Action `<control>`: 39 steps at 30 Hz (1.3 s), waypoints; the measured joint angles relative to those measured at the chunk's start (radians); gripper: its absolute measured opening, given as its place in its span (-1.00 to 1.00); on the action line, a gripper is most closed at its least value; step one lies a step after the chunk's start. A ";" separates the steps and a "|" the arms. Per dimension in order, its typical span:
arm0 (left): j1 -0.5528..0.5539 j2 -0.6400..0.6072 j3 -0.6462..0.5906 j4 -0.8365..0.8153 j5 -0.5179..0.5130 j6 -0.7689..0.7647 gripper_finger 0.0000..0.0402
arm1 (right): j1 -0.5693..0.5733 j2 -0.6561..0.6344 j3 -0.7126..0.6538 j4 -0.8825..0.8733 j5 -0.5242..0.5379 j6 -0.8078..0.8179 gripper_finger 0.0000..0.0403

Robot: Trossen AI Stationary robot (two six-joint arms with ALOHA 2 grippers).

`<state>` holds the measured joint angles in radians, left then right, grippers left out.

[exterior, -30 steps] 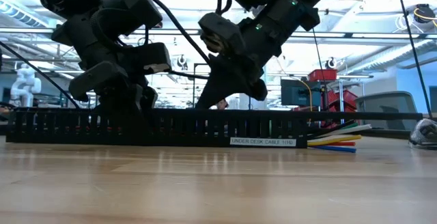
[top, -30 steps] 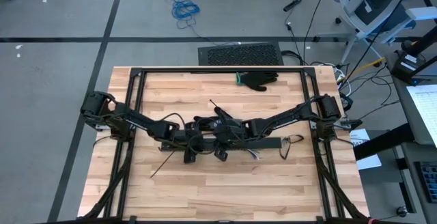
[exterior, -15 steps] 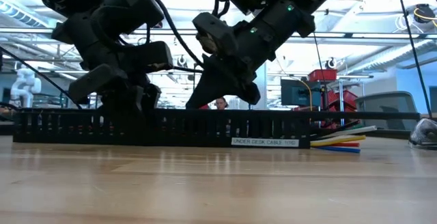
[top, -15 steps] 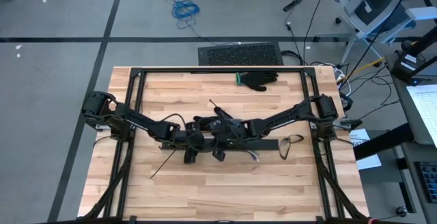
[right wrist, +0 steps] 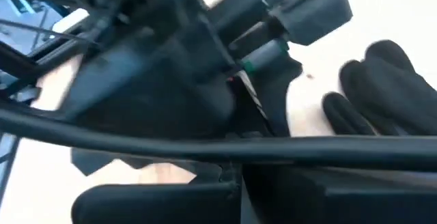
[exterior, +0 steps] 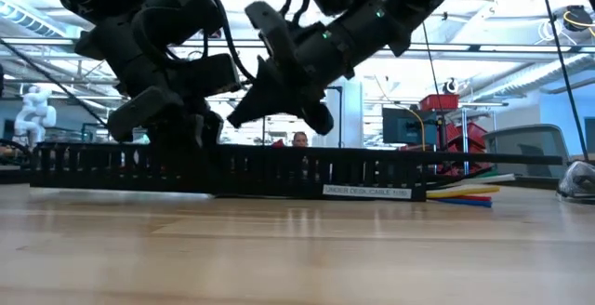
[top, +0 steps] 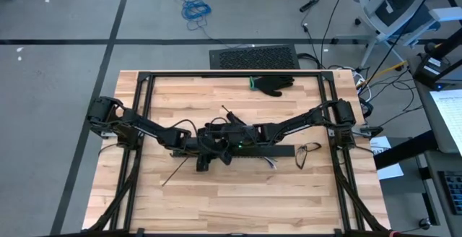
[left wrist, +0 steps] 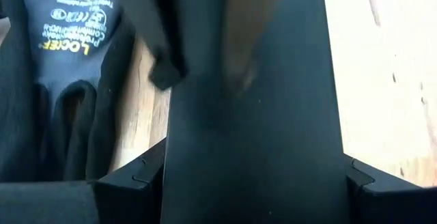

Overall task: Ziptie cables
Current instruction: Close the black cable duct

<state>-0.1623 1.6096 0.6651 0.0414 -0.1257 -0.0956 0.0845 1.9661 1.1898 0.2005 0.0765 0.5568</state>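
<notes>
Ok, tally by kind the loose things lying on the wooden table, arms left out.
Long black slotted plastic channel: 1
Black work gloves: 2
Bundle of thin coloured cables: 1
Thin black zip tie strip: 1
Dark-framed glasses: 1
Total: 6

The 2 arms are crowding mid-table over the black channel (top: 267, 151), blocking passage there. A black glove (top: 274, 84) is lying near the far edge. Bare wood (top: 245, 201) is lying open along the near side.

My left gripper (top: 204, 161) sits at the slotted channel's (exterior: 130, 170) left part, my right gripper (top: 225, 149) just beside it on the right. The cables (exterior: 460, 192) stick out of the channel's far end, well right of both. A glove (top: 274, 84) lies beyond them, seemingly on the table (top: 238, 201).
</notes>
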 joint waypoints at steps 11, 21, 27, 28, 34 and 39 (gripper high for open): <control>0.001 -0.002 0.002 -0.003 -0.011 -0.055 0.18 | -0.002 -0.105 0.095 -0.278 -0.020 -0.078 -1.00; 0.001 -0.001 0.000 -0.009 -0.011 -0.053 0.18 | 0.018 -0.239 0.097 -0.876 -0.034 -0.115 -1.00; 0.001 -0.001 0.000 -0.008 -0.013 -0.053 0.18 | 0.071 -0.238 0.068 -0.960 -0.040 -0.116 -1.00; 0.001 -0.001 0.000 -0.008 -0.014 -0.053 0.18 | 0.077 -0.238 0.062 -0.957 -0.038 -0.109 -1.00; 0.001 -0.001 0.000 -0.005 -0.026 -0.054 0.18 | 0.081 -0.238 0.022 -0.894 0.001 -0.071 -1.00; 0.001 -0.001 0.000 -0.005 -0.029 -0.055 0.18 | 0.065 -0.238 0.007 -0.882 0.029 -0.080 -1.00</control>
<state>-0.1612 1.6086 0.6647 0.0360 -0.1543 -0.1505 0.1495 1.7279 1.1965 -0.6819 0.1051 0.4765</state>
